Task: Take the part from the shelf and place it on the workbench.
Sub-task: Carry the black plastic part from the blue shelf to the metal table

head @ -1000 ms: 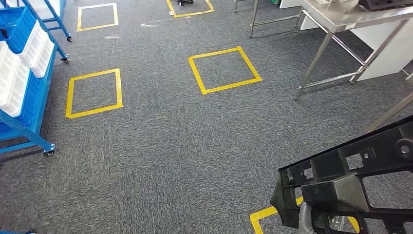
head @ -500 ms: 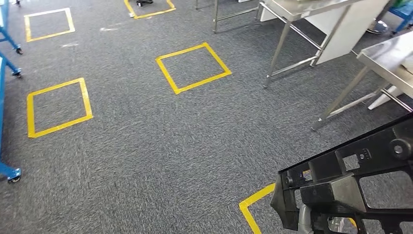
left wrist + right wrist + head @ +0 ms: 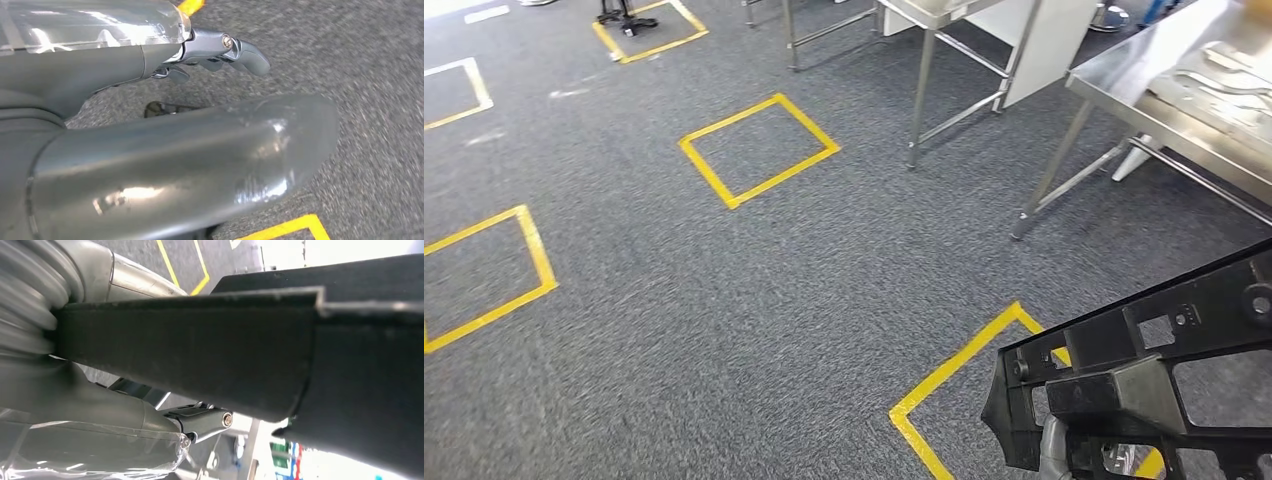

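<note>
Grey carpet (image 3: 724, 300) with yellow tape squares (image 3: 759, 148) | steel desk (image 3: 1164, 95) upper right | right hand (image 3: 75, 390) clamped on black part (image 3: 1144, 385), lower right | left hand (image 3: 150, 150) holding nothing, fingers (image 3: 250, 55) apart

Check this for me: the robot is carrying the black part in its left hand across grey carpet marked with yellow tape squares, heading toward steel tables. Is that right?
Not quite: the black part is in the right hand, as the right wrist view shows. The left hand holds nothing. The grey carpet, yellow tape squares and steel tables are as you said.
</note>
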Robot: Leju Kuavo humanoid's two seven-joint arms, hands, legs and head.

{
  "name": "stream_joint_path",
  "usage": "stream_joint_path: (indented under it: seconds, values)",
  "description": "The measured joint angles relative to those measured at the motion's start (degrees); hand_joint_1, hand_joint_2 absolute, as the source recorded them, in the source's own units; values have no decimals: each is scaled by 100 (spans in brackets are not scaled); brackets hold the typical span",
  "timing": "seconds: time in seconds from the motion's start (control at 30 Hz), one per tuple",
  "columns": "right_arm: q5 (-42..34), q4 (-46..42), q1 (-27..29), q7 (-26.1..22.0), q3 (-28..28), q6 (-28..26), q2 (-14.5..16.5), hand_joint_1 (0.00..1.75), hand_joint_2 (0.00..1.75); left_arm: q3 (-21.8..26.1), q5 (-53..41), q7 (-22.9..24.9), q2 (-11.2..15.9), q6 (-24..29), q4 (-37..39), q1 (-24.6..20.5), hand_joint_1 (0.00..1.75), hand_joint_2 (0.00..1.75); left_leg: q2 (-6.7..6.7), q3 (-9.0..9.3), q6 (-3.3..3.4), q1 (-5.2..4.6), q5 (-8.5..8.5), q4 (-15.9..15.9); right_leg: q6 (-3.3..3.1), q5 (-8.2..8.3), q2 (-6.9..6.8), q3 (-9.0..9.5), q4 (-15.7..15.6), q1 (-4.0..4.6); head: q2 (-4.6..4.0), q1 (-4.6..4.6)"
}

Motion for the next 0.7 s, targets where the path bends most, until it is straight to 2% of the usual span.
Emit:
stream_joint_path:
  seconds: [0.03, 0.07, 0.1, 0.13, 0.17, 0.2, 0.23, 0.27, 0.3, 0.33, 0.37, 0.4, 0.43, 0.47, 0.53, 0.57, 0.6, 0.63, 0.7]
  values:
    - [4, -1, -3, 0, 1, 0, 0, 175, 175, 2, -1, 0, 4, 0, -1, -5, 0, 0, -138, 140, 24, 6, 162, -373, 20, -13, 72, -7, 28, 4, 0, 2]
    - [11, -1, -5, 1, 2, 0, 0, 175, 175, 4, -1, -1, 9, 0, -2, -10, 0, 0, -254, 238, 43, 7, 250, -635, 47, -19, 137, -26, 49, -2, 1, 0]
    - [20, -3, -6, 1, 3, 0, 0, 175, 175, 6, -2, -2, 13, 0, -3, -17, 0, 0, -338, 283, 59, 1, 261, -763, 81, -19, 196, -51, 64, -13, 1, 0]
    - [28, -7, -4, 2, 4, -3, 0, 175, 175, 8, -3, -3, 17, 0, -3, -23, 0, 0, -348, 298, 75, -10, 245, -795, 124, -11, 258, -77, 65, -23, 1, 0]
    - [36, -15, 1, 2, 5, -9, 0, 175, 175, 8, -5, -4, 16, -1, -4, -29, 0, 0, -288, 308, 102, -10, 259, -821, 167, 5, 324, -93, 51, -35, 1, -2]
    - [43, -26, 11, 2, 5, -15, 0, 175, 175, 9, -8, -5, 14, -2, -6, -34, 0, 0, -220, 326, 139, -3, 281, -859, 202, -1, 305, -107, 61, -37, 1, 0]
    - [51, -39, 15, 2, 4, -22, -1, 175, 175, 9, -11, -6, 12, -4, -9, -35, 0, 0, -146, 343, 182, 10, 307, -899, 229, -61, 195, -152, 142, -27, 1, 13]
    - [57, -51, 10, 2, 3, -25, -1, 175, 175, 10, -15, -6, 9, -7, -11, -35, 0, 0, -68, 352, 217, 24, 329, -936, 251, -188, 31, -249, 340, -16, 1, 27]
    - [64, -58, 4, 3, 2, -26, -2, 175, 175, 10, -17, -7, 8, -8, -13, -31, 0, 0, 12, 357, 238, 21, 336, -951, 267, -365, -166, -398, 645, -15, 1, 40]
    - [69, -63, -6, 3, 2, -25, -2, 175, 175, 10, -18, -7, 8, -9, -14, -25, 0, 0, 91, 354, 249, 14, 334, -956, 287, -558, -302, -591, 1026, -18, 0, 53]
    - [72, -64, -10, 4, 2, -25, -2, 175, 175, 11, -18, -7, 8, -9, -14, -18, 0, 0, 174, 351, 250, 8, 327, -956, 307, -695, -365, -767, 1374, -29, 0, 53]
    - [73, -64, -7, 7, 2, -26, -2, 175, 175, 11, -18, -7, 8, -9, -14, -15, 0, 0, 254, 353, 249, 4, 318, -955, 322, -734, -395, -869, 1579, -42, 0, 54]
    - [74, -64, -3, 9, 2, -28, -2, 175, 175, 12, -19, -7, 8, -9, -14, -15, 0, 0, 332, 359, 244, 2, 308, -954, 331, -670, -418, -871, 1586, -51, 0, 55]
    - [74, -65, -2, 11, 2, -30, -2, 175, 175, 13, -25, -7, 7, -9, -14, -18, 0, 0, 403, 374, 234, 2, 295, -954, 331, -509, -458, -747, 1360, -54, 0, 56]
    - [76, -66, -10, 14, 3, -31, -2, 175, 175, 13, -41, -7, 6, -9, -14, -23, 0, 0, 527, 423, 191, -12, 258, -951, 296, -150, -697, -291, 536, -26, 0, 57]
    - [78, -67, -17, 17, 6, -31, -2, 175, 175, 12, -51, -7, 6, -8, -14, -25, 0, 0, 582, 448, 159, -25, 237, -946, 263, -45, -801, -115, 209, -3, 0, 52]
    - [80, -67, -23, 19, 11, -31, -2, 175, 175, 12, -59, -8, 7, -6, -14, -28, 0, 0, 634, 468, 129, -39, 219, -941, 232, -6, -870, -20, 24, 21, 0, 49]
    - [82, -68, -27, 23, 15, -31, -2, 175, 175, 12, -67, -8, 7, -3, -14, -35, 0, 0, 687, 484, 100, -51, 205, -941, 204, -19, -856, -13, -20, 42, 0, 45]
    - [83, -71, -21, 38, 20, -32, -2, 175, 175, 13, -88, -10, 8, 0, -15, -58, 0, 0, 760, 517, 42, -46, 173, -937, 145, 3, -717, -24, -35, 28, 0, 42]
